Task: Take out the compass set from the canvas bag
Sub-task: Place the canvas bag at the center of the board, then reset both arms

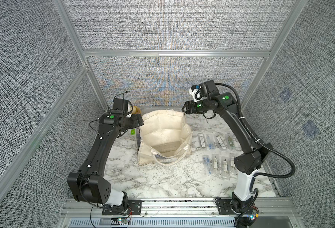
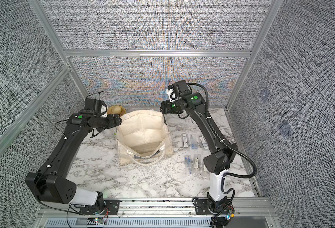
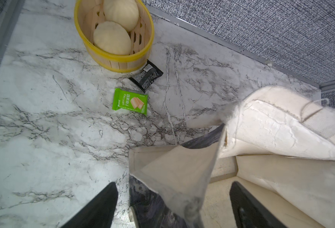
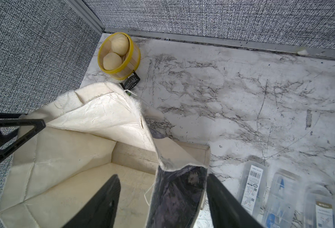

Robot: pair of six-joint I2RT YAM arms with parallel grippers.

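In both top views the canvas bag [image 1: 163, 134] [image 2: 143, 130], floppy cream cloth, stands open at frame centre on the veined marble table [image 1: 143, 181]. Clear, rigid compass set cases [image 1: 216, 142] lie in two rows to its right. The left gripper [image 1: 141, 123] and right gripper [image 1: 183, 109] flank its far rim.

Left wrist view: the left gripper [image 3: 173, 183] has its jaws wide, with a limp cloth flap between them, unpinched. A slatted, yellow-rimmed basket [image 3: 123, 57] sits at upper centre.

Right wrist view: the right gripper [image 4: 162, 176] has its jaws spread astride the bag's dark printed panel, not closed on it. The cases [image 4: 251, 185] are at lower right.

A white marble-patterned bench [image 1: 158, 183] is enclosed on three sides by grey woven panels [image 1: 168, 23] framed in aluminium [image 1: 174, 53].
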